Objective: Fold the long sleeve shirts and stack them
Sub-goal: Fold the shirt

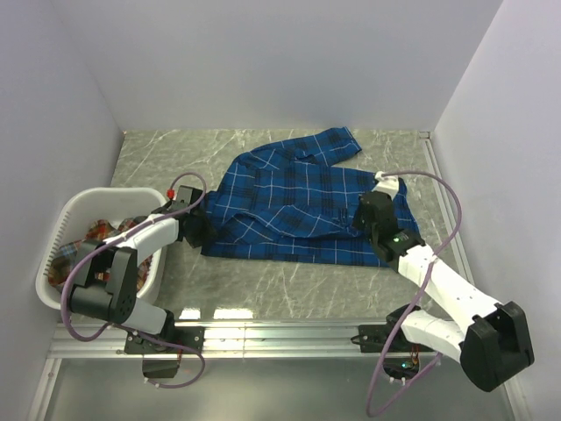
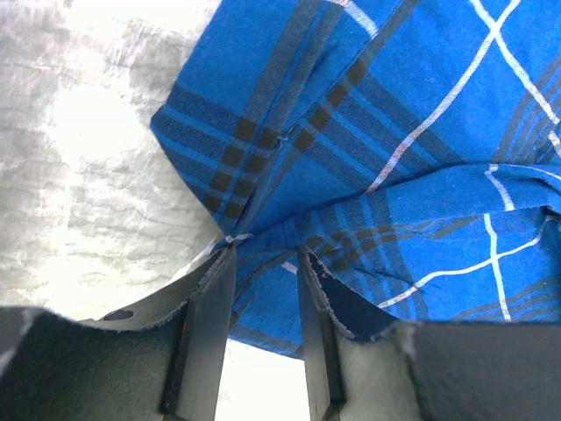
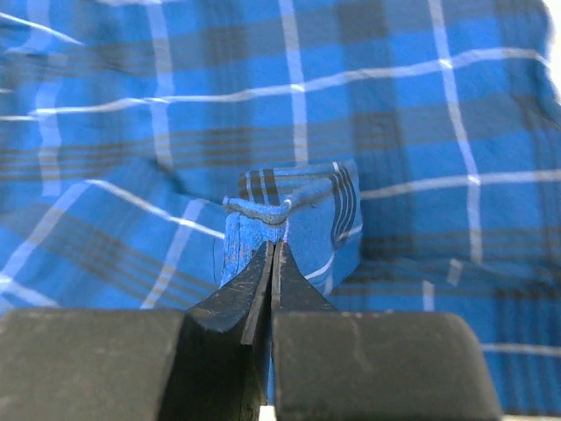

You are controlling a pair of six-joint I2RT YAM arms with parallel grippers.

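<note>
Grey marble table [image 1: 263,289]: you've got the blue shirt [image 1: 298,206] spread mid-table. White basket [image 1: 53,263] at left edge w/ red shirt [image 1: 83,237] inside. L gripper [image 2: 263,254] is part open at the blue shirt's left edge; R gripper [image 3: 273,250] is clenched on a fold at its right.

Shirts counted: two, blue shirt [image 1: 298,206] and red shirt [image 1: 77,253].
Basket [image 1: 54,263]: one, white.
Table [image 1: 263,289]: one.
Robot arms: two, left arm [image 1: 131,246] and right arm [image 1: 438,289].
Grippers: two, left gripper [image 2: 267,259] and right gripper [image 3: 272,254]; each had two fingers.
Purple cables [image 1: 438,181]: two, one per arm.
Metal rail [image 1: 280,333] along near edge: one.
</note>
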